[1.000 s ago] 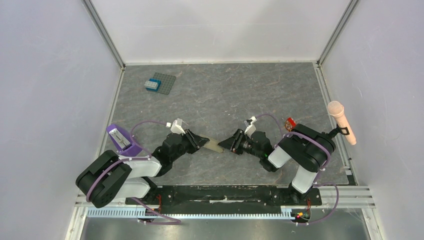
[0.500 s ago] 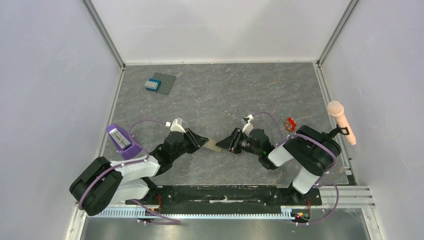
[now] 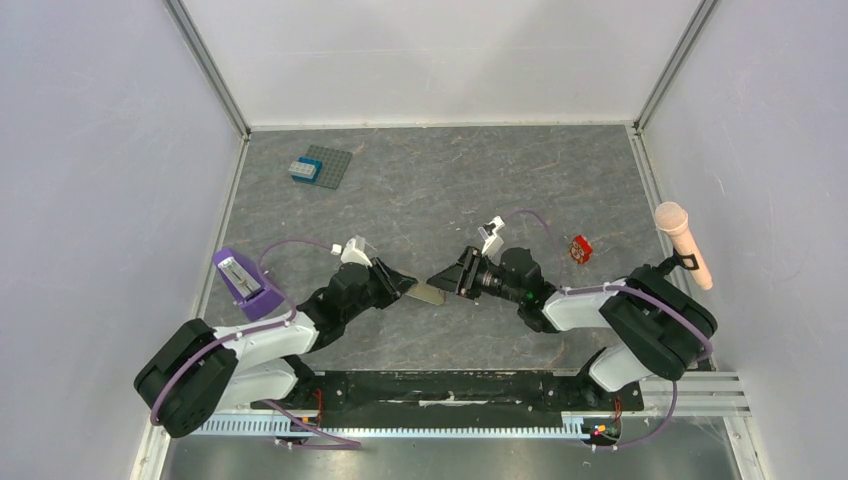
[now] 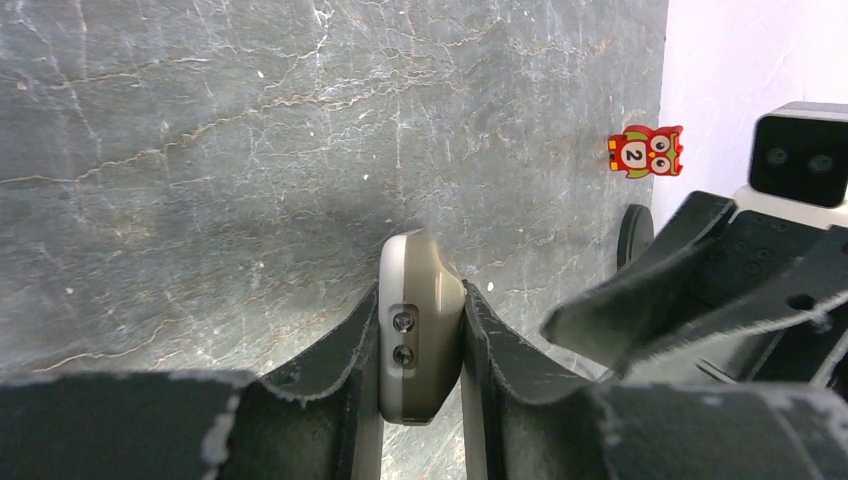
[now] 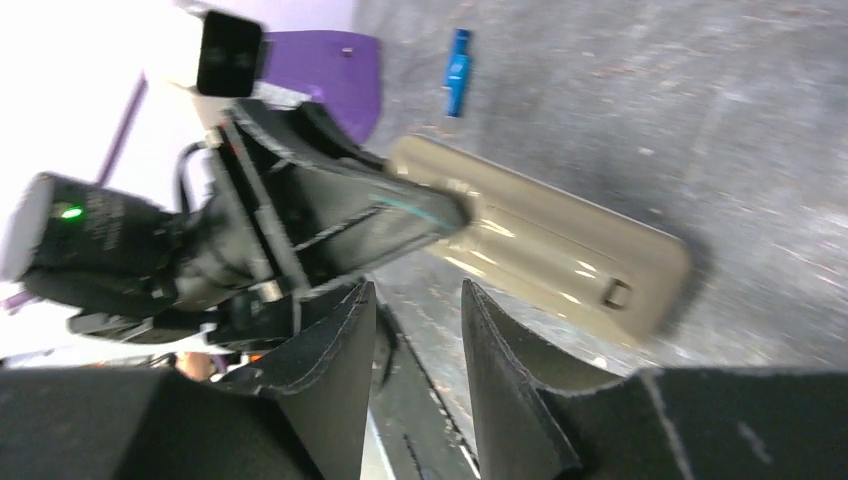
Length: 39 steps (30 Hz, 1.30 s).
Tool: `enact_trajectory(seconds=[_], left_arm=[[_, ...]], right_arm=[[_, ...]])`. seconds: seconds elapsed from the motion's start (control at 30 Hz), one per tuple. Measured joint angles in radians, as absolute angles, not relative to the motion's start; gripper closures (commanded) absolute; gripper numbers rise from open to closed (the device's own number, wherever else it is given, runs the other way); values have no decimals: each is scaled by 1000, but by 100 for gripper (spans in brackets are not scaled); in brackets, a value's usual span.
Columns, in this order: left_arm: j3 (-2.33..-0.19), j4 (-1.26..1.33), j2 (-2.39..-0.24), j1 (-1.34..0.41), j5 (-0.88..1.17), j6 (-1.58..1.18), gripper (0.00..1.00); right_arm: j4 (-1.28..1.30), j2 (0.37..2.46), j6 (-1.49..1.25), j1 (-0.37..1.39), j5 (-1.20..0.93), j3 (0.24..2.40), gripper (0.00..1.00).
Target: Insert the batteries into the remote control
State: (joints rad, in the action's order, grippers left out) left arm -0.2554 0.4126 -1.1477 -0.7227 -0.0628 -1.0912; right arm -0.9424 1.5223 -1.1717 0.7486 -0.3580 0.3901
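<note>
The remote control [image 3: 428, 292] hangs just above the table, pinched edge-on near one end by my left gripper [image 3: 402, 284], which is shut on it. In the left wrist view its tan edge with two small screws [image 4: 415, 300] sits between the fingers [image 4: 340, 350]. Seen from the right wrist, the remote control [image 5: 560, 240] shows its tan back with a small latch. My right gripper [image 5: 415, 292] is open and empty, its jaws just above the remote's free end; in the top view the right gripper [image 3: 452, 280] nearly meets that end. One blue battery [image 5: 458, 72] lies on the table beyond.
A purple holder [image 3: 243, 280] stands beside the left arm. A red owl tile [image 3: 580, 248] lies behind the right arm. A grey studded plate with a blue brick [image 3: 322, 167] sits at the back left. A pink microphone [image 3: 683, 243] leans at the right wall.
The right arm has risen, lifting its gripper just above the remote's free end. The left gripper has kept the remote almost still.
</note>
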Motion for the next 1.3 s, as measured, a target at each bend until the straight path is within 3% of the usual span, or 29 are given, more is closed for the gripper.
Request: enact_trajectory(seconds=[0.1,0.2,0.63,1.3], left_arm=[[-255,392,-1131,-725,-72,-1091,98],[-255,387,-1129,-726,-74,-1091,98],[-255,388,-1130,-726,-74,-1091,98],[-253,398,-1137,-726,-73,-1091,98]], right_arm=[[-792,1491,-1133,749,-310,399,56],[-700,1491,-1113,749,-284,401,61],[-638,1544,-1082,762,-263,414,74],[-702,1586,-1050,762,-225,422,71]])
